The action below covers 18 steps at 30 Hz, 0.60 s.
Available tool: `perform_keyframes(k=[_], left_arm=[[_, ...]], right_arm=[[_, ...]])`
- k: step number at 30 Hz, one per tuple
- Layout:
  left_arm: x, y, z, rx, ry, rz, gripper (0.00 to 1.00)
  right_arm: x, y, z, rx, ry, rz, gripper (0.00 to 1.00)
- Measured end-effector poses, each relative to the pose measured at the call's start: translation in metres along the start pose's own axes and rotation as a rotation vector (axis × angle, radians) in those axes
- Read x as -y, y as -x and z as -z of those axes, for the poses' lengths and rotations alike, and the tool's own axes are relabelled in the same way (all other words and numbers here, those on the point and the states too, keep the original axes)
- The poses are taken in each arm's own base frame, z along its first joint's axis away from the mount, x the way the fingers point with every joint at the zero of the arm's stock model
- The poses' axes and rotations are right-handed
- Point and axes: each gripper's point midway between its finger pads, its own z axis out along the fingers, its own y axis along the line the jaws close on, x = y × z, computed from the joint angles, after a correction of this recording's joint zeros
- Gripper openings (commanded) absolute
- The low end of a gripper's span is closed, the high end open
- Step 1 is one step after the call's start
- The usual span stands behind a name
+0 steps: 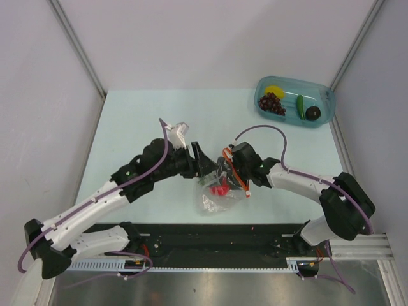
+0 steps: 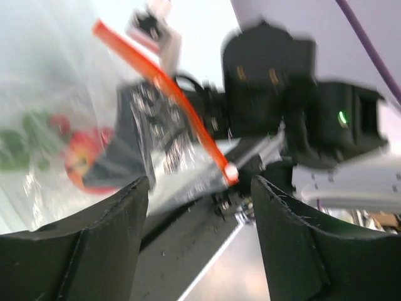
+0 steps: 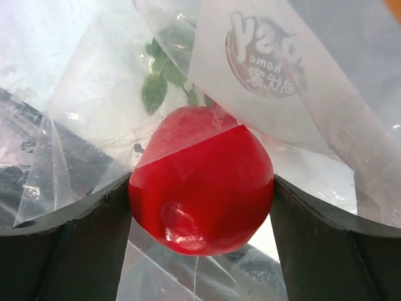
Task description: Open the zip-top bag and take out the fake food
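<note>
**Bag between both grippers; red fruit in right jaws**

Top view: The bag sits over the near middle of the table, crumpled, its lower part at the table's near edge. The red fruit shows through the film. The zipper runs slantwise along the right gripper, with the slider at its lower end. The left gripper is just left of the bag's top; whether it touches cannot be told here. The tray is at the far right corner, well apart from the bag. It holds the lemon, grapes, green vegetable and dark round piece.

Left wrist view (blurred): The left gripper has its fingers wide apart. The bag's film and the zipper's lower end hang in the gap, but neither finger presses on them; nothing is gripped. The slider is at the zipper's lower end. The fruit is at the left behind the film. The right gripper's black body is close behind the bag.

Right wrist view: The right gripper has its jaws spread wide, with the fruit filling the gap and both fingers against its sides. The bag drapes over the fruit's upper half; the lower half shows bare. Whether film lies between pads and fruit cannot be told. Green leaves show behind the film above.
</note>
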Motion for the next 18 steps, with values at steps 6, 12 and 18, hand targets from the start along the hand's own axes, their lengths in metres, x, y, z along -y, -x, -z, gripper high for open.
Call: perform_keyframes(k=[6, 12, 18], left_arm=[[-0.016, 0.015, -0.027, 0.006, 0.14, -0.04, 0.65], [-0.037, 0.005, -0.039, -0.048, 0.224, -0.072, 0.72], [-0.026, 0.019, -0.049, -0.03, 0.216, -0.078, 0.74]], right_arm=[[-0.012, 0.01, 0.011, 0.092, -0.035, 0.009, 0.01], [-0.015, 0.01, 0.013, 0.134, -0.075, 0.027, 0.0], [-0.016, 0.001, 0.011, 0.143, -0.109, 0.063, 0.0]])
